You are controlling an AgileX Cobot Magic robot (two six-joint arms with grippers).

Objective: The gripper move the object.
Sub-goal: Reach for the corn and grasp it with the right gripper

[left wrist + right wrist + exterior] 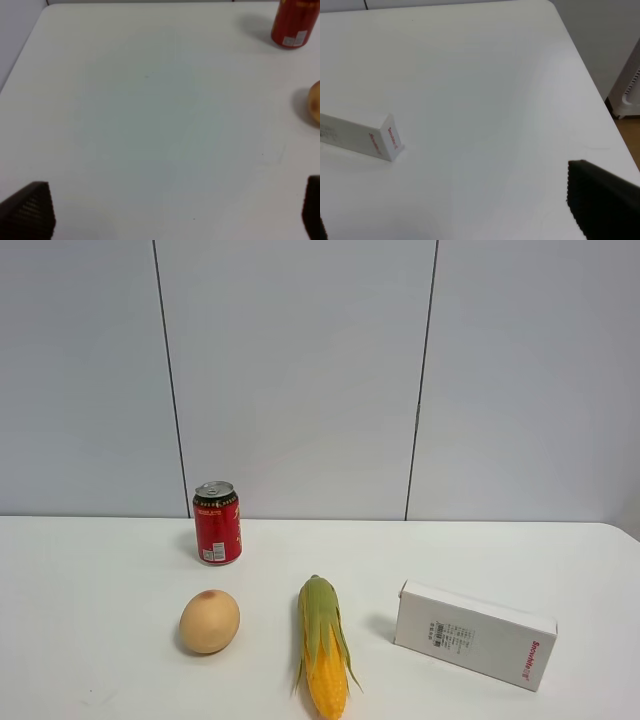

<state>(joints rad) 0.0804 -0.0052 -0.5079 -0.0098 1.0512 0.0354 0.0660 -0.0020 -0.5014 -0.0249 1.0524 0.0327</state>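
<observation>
The ear of corn [324, 649] lies on the white table [100, 570] at the front middle, yellow kernel end toward the front edge, green husk end pointing back. It shows only in the exterior high view. Neither arm shows there. In the left wrist view the left gripper [175, 212] is open and empty over bare table; one fingertip [30, 210] shows at each lower corner. In the right wrist view the right gripper [465, 215] is open and empty, one finger [600, 200] large at the lower right, close to the table's right edge.
A red can [217, 522] stands at the back left, also in the left wrist view [295, 22]. A round tan fruit [209, 621] lies left of the corn. A white box [474, 634] lies right of it, also in the right wrist view [365, 137].
</observation>
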